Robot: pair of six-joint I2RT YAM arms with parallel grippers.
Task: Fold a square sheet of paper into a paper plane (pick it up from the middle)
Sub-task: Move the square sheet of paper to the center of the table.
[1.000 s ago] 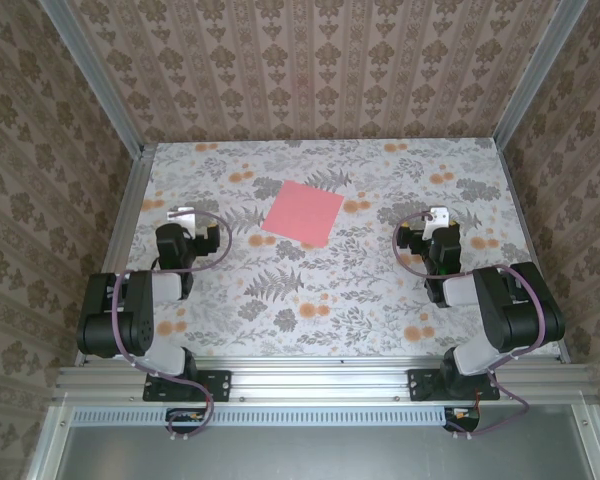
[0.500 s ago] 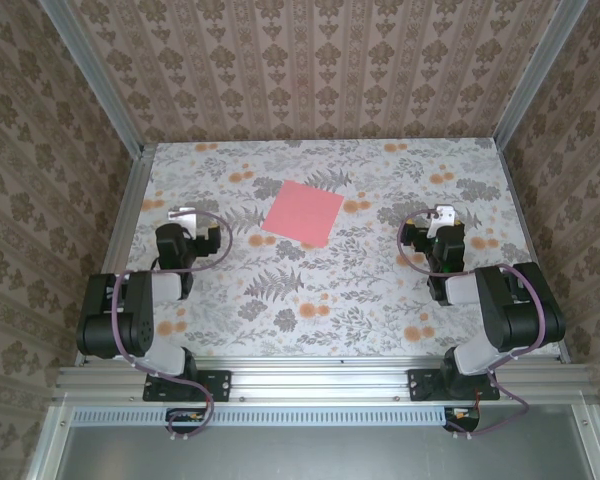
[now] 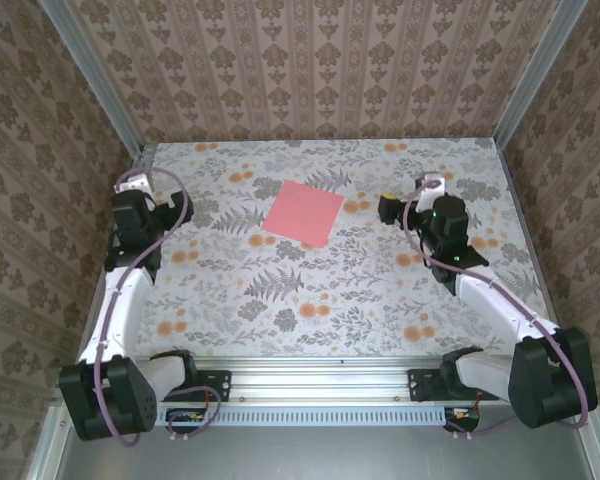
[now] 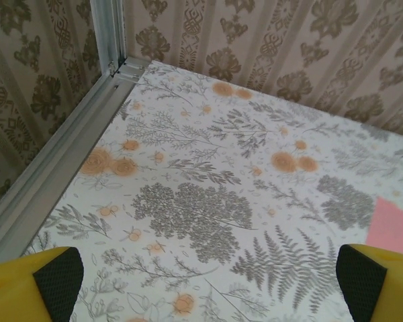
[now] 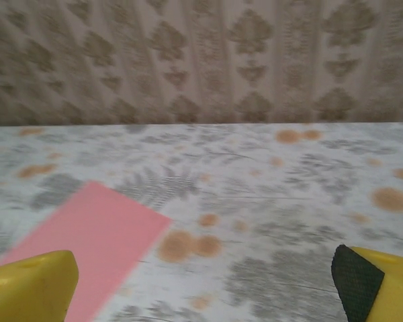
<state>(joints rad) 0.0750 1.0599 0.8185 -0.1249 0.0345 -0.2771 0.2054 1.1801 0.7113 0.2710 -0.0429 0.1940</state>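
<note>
The square sheet of paper point(image 3: 303, 212) lies flat on the floral table, a pink-red square turned slightly, just behind the table's middle. My left gripper point(image 3: 140, 186) hovers near the back-left corner, well left of the sheet, and stands open with nothing between its yellow fingers point(image 4: 37, 282). In the left wrist view a corner of the sheet point(image 4: 395, 228) shows at the right edge. My right gripper point(image 3: 410, 197) hangs to the right of the sheet, open and holding nothing. The right wrist view has the sheet point(image 5: 87, 235) at lower left, beside the left finger point(image 5: 30, 288).
Patterned walls close the table on three sides. An aluminium rail point(image 4: 67, 154) runs along the left edge to a corner post point(image 3: 90, 75), and another post point(image 3: 540, 75) stands at the back right. The floral tablecloth point(image 3: 310, 290) is bare between the arms except for the sheet.
Both arms have unfolded from their low pose and reached towards the back of the table, the left toward the back-left corner, the right toward the sheet's right. The sheet has not moved.
</note>
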